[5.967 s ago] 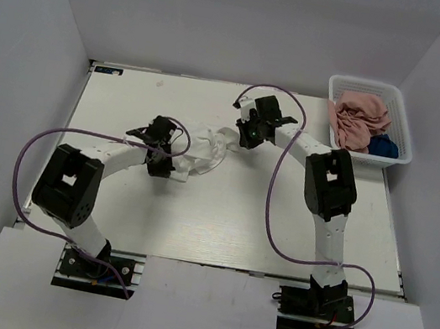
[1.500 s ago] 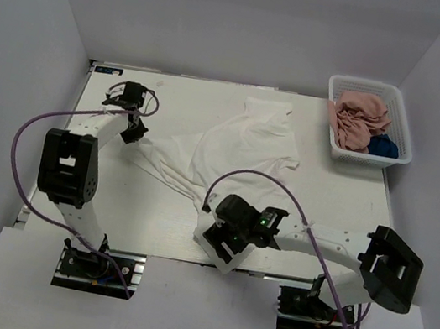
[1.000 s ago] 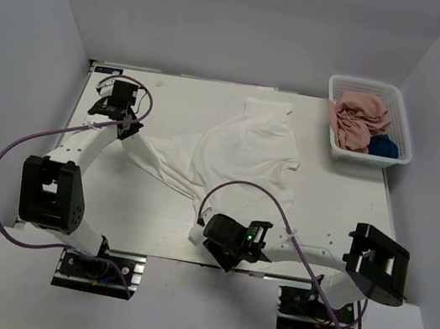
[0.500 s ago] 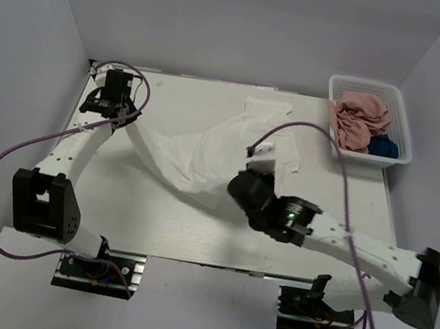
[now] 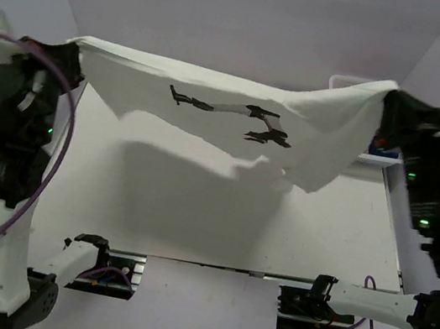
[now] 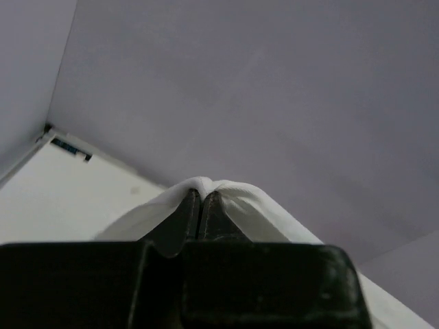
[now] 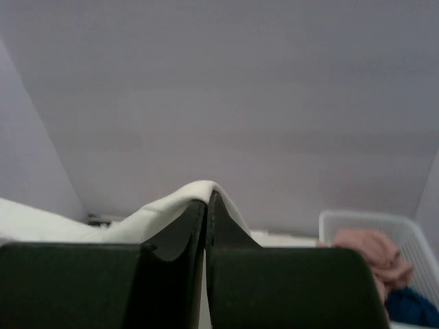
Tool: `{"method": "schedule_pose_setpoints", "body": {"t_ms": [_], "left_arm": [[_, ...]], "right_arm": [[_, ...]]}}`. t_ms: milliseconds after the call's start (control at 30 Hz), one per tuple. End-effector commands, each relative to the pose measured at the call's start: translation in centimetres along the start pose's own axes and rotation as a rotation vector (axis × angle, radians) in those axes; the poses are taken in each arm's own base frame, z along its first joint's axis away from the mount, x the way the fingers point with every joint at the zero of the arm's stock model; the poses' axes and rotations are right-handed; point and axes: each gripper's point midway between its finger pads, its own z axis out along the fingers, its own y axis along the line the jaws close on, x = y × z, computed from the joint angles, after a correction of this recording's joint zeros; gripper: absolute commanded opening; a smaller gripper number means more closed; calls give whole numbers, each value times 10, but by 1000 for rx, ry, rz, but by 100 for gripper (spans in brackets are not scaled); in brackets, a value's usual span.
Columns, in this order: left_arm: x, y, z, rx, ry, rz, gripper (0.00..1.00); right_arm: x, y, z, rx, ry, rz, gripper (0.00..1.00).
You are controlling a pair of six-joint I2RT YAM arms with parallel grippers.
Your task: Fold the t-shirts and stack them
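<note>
Barely begun: white t-shirt (image 5: pixel 132 81) aloft, clamped by left gripper (image 6: pixel 200 205) and right gripper (image 7: pixel 207 205); pink shirt (image 7: pixel 370 257), navy shirt (image 7: pixel 411 305) unfolded in basket (image 7: pixel 357 221).

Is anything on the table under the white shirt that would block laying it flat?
Nothing visible: the table showing below the shirt is bare, though the shirt hides its far strip. The basket sits at the far right.

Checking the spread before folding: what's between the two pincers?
The white t-shirt, stretched in the air from the left pincer to the right pincer, each shut on its edge. The top view shows it.
</note>
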Motion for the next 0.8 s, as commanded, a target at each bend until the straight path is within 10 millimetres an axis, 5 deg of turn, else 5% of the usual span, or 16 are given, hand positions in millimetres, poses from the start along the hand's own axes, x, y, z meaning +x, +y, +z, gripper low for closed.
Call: {"method": "schedule_pose_setpoints", "body": {"t_ms": [0,167,233,400,500,533,567,633,667,767], "left_arm": [[-46,-13,-50,73,-82,19,0],[-106,-29,-124,182,-223,-16,0],[-114,-31,-139,204,-243,-22,0],[-128,-45,-161,292,-274,-19,0],[-111,-49,-133,284,-211,-12,0],[-104,-50,-122,275,-192,-21,0],[-84,-42,-98,227,-142,-31,0],[-57,-33,-64,170,-83,-44,0],[-29,-23,-35,115,-19,-37,0],[25,3,12,-3,87,-20,0]], "right_arm": [[-45,8,-15,-225,-65,-100,0],[-114,11,-60,-514,-255,-45,0],[-129,9,-76,-583,-320,-18,0],[-124,6,-58,-481,-320,-66,0],[-89,-3,-20,-241,-217,-136,0],[-134,-35,-18,-56,-393,5,0],[-29,-11,10,76,-191,-292,0],[-33,-29,10,241,-239,-437,0],[-44,-50,1,404,-327,-307,0],[-14,-28,22,423,-309,-355,0]]}}
